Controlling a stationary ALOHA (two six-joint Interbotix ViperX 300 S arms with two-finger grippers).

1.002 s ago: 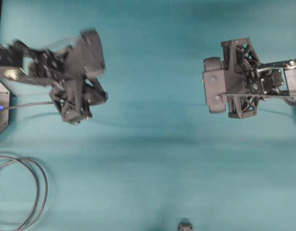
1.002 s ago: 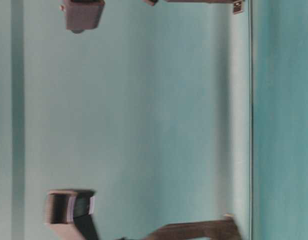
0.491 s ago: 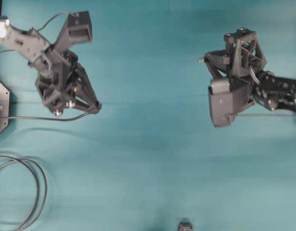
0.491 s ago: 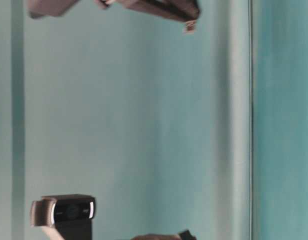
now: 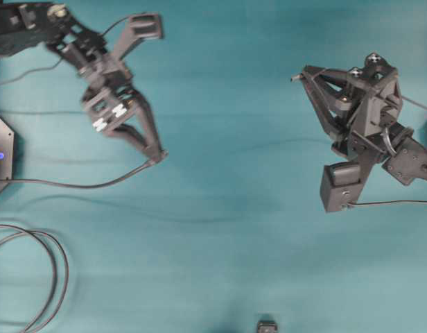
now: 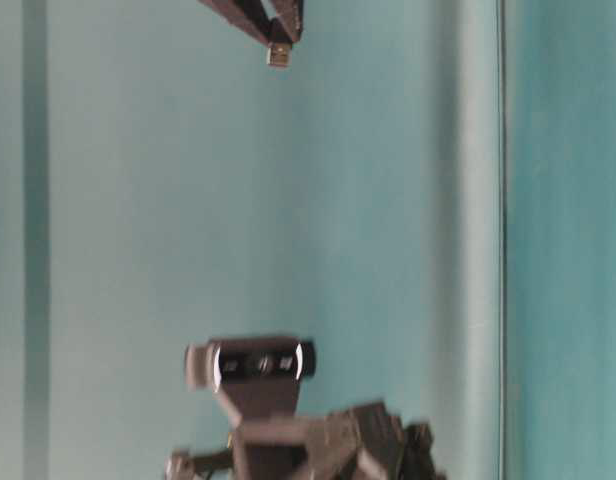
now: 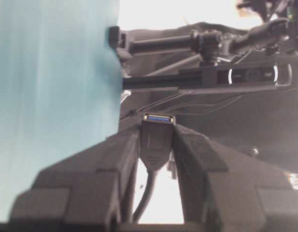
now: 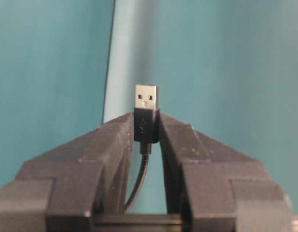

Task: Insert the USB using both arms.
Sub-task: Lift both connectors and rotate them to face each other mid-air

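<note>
USB plug (image 8: 146, 98), silver tip bare and standing clear of the fingertips, is pinched by its black collar between the right gripper (image 8: 147, 126) fingers, apparently so the metal end can enter a socket unobstructed. Across the teal table (image 5: 220, 263), well apart from it, the left gripper (image 7: 157, 140) fingers clamp the black socket (image 7: 158, 126) with its blue-lined mouth facing outward and its cable (image 5: 75, 184) trailing away, so the two ends look readied for mating but not yet aligned. No containers appear.
</note>
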